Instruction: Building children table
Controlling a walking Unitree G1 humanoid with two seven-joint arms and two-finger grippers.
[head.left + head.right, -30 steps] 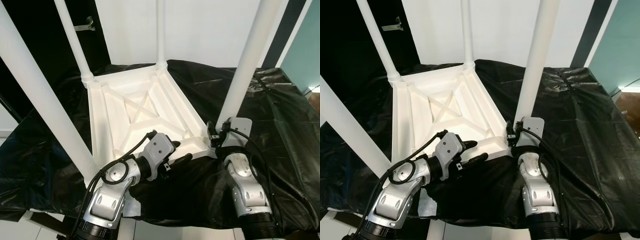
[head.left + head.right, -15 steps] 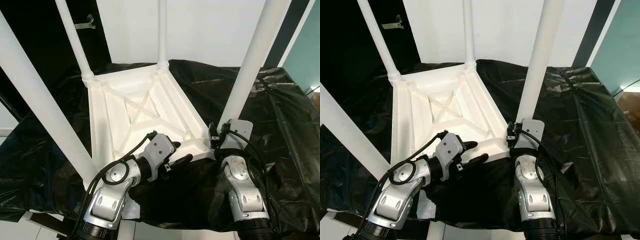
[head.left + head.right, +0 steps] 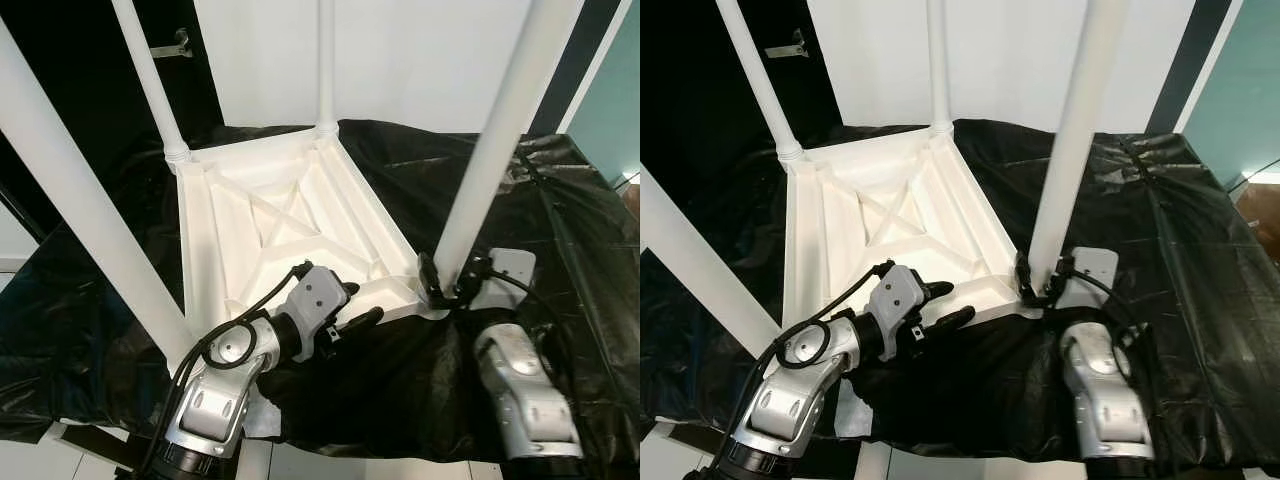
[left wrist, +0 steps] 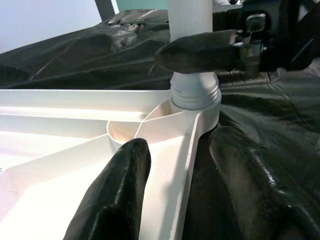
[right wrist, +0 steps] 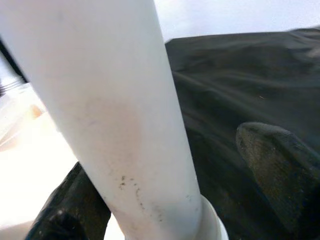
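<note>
Upside down on worktop (image 3: 560, 190): table (image 3: 280, 230). Right end effector (image 3: 447, 290) open around near-right leg (image 3: 490, 160) at base; left end effector (image 3: 350, 312) open, straddling adjacent rim.

An upturned white table (image 3: 270, 220) lies on black sheeting (image 3: 560, 220), its legs pointing up. My left gripper (image 3: 355, 312) straddles the near rim with fingers parted. My right gripper (image 3: 445, 288) wraps the base of the near right leg (image 3: 490, 160), fingers on either side.
</note>
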